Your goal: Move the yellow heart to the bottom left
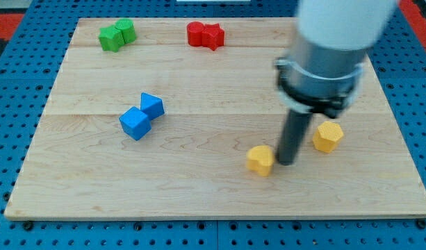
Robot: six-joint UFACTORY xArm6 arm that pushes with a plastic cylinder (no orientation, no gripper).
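A yellow heart-like block (pixel 260 160) lies on the wooden board (pixel 199 187), right of centre and near the view's bottom. My tip (pixel 286 162) stands just to its right, touching or nearly touching it. A second yellow block, hexagonal (pixel 327 137), lies just right of the rod and slightly higher.
Two blue blocks (pixel 142 116) sit touching at the left of centre. Two green blocks (pixel 116 35) sit at the top left. Two red blocks (pixel 204 34) sit at the top centre. The arm's grey and white body (pixel 324 55) covers the upper right of the board.
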